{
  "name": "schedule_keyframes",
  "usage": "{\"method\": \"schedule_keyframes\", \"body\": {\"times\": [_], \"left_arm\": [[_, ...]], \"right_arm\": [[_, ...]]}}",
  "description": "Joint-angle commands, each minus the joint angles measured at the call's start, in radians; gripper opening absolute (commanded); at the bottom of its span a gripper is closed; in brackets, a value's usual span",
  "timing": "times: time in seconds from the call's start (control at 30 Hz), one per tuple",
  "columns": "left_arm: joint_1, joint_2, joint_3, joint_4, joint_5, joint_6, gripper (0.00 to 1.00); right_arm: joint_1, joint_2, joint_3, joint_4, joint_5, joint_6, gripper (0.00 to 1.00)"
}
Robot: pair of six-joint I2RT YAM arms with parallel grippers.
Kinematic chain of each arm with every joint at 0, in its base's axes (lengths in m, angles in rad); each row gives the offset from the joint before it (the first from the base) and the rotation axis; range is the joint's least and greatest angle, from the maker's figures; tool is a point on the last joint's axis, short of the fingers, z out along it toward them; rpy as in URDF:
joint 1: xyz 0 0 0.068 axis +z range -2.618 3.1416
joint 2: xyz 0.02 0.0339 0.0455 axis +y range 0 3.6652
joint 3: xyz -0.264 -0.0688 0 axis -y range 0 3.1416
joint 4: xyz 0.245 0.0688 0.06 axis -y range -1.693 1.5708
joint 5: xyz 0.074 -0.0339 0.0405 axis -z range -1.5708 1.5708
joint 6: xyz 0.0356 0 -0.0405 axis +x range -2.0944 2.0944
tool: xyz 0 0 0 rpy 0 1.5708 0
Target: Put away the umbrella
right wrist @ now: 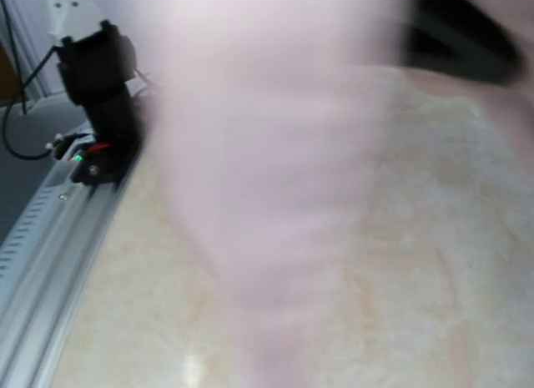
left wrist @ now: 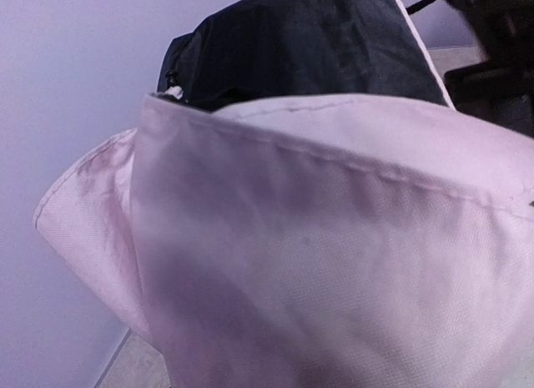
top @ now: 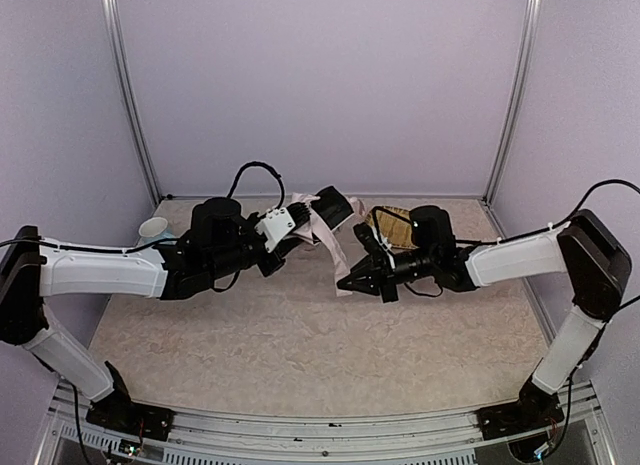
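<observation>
Right gripper (top: 347, 282) is pressed together, apparently pinching the loose pink flap hanging from the umbrella (top: 330, 211); left gripper (top: 283, 226) is clamped round the bundled canopy, holding it above the table (top: 300, 335) (cloth hides its fingers in the wrist view). Judging by looks, the umbrella is light but floppy, its thin fabric likely to slide and bunch, so the firmer hold is the bundle around its stiff core, not the flap.

Blurred pale pink umbrella canopy (right wrist: 275, 179) fills centre, top to btm, tapering toward lower edge, v. close to lens. Beige marbled counter (right wrist: 417, 263) behind it. Upper left: black arm base (right wrist: 100, 113) w/ green light (right wrist: 78, 158), on metal rail (right wrist: 42, 238). Dark blur (right wrist: 459, 37) upper right.
</observation>
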Motion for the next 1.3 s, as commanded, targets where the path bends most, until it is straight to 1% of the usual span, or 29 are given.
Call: {"method": "schedule_keyframes", "body": {"times": [0.0, 0.1, 0.2, 0.33, 0.43, 0.5, 0.53, 0.57, 0.6, 0.67, 0.73, 0.8, 0.87, 0.9, 0.93, 1.0, 1.1, 1.17, 1.27], "left_arm": [[0.069, 0.017, -0.022, 0.092, -0.021, -0.04, 0.0], [0.074, 0.07, -0.026, 0.114, -0.089, -0.025, 0.0], [0.077, 0.118, -0.02, 0.141, -0.149, -0.016, 0.0], [0.08, 0.161, -0.01, 0.172, -0.236, 0.011, 0.0], [0.082, 0.178, -0.019, 0.197, -0.264, 0.038, 0.0], [0.08, 0.178, -0.039, 0.22, -0.259, 0.07, 0.0], [0.079, 0.17, -0.063, 0.244, -0.235, 0.087, 0.0], [0.075, 0.153, -0.096, 0.293, -0.19, 0.111, 0.0], [0.063, 0.13, -0.162, 0.353, -0.144, 0.143, 0.0], [0.03, 0.083, -0.244, 0.451, -0.043, 0.194, 0.0], [-0.004, 0.062, -0.248, 0.424, 0.019, 0.221, 0.0], [-0.034, 0.082, -0.226, 0.38, 0.01, 0.256, 0.0], [-0.055, 0.116, -0.224, 0.375, -0.012, 0.292, 0.0], [-0.066, 0.122, -0.229, 0.383, -0.01, 0.303, 0.0], [-0.075, 0.125, -0.238, 0.397, -0.011, 0.308, 0.0], [-0.095, 0.117, -0.255, 0.421, -0.011, 0.311, 0.0], [-0.12, 0.101, -0.26, 0.391, 0.009, 0.306, 0.0], [-0.139, 0.107, -0.259, 0.371, 0.018, 0.309, 0.0], [-0.164, 0.145, -0.231, 0.322, -0.021, 0.321, 0.0]], "right_arm": [[0.005, -0.188, 0.048, -0.169, -0.028, -0.061, 0.0], [0.005, -0.312, 0.069, -0.262, 0.052, -0.124, 0.0], [0.005, -0.402, 0.083, -0.347, 0.142, -0.18, 0.0], [0.004, -0.454, 0.12, -0.478, 0.279, -0.234, 0.0], [0.005, -0.489, 0.144, -0.549, 0.397, -0.264, 0.0], [0.004, -0.508, 0.169, -0.581, 0.486, -0.274, 0.0], [0.001, -0.515, 0.18, -0.593, 0.54, -0.275, 0.0], [-0.006, -0.518, 0.194, -0.6, 0.581, -0.271, 0.0], [-0.018, -0.516, 0.208, -0.603, 0.599, -0.259, 0.0], [-0.041, -0.502, 0.237, -0.605, 0.554, -0.238, 0.0], [-0.041, -0.48, 0.262, -0.584, 0.481, -0.225, 0.0], [-0.041, -0.455, 0.285, -0.539, 0.407, -0.197, 0.0], [-0.041, -0.423, 0.317, -0.498, 0.371, -0.173, 0.0], [-0.041, -0.405, 0.344, -0.497, 0.387, -0.169, 0.0], [-0.041, -0.388, 0.373, -0.508, 0.437, -0.174, 0.0], [-0.057, -0.361, 0.416, -0.522, 0.583, -0.178, 0.0], [-0.121, -0.324, 0.466, -0.513, 0.667, -0.154, 0.0], [-0.131, -0.298, 0.508, -0.526, 0.679, -0.172, 0.0], [-0.13, -0.262, 0.578, -0.535, 0.587, -0.168, 0.0]]}}
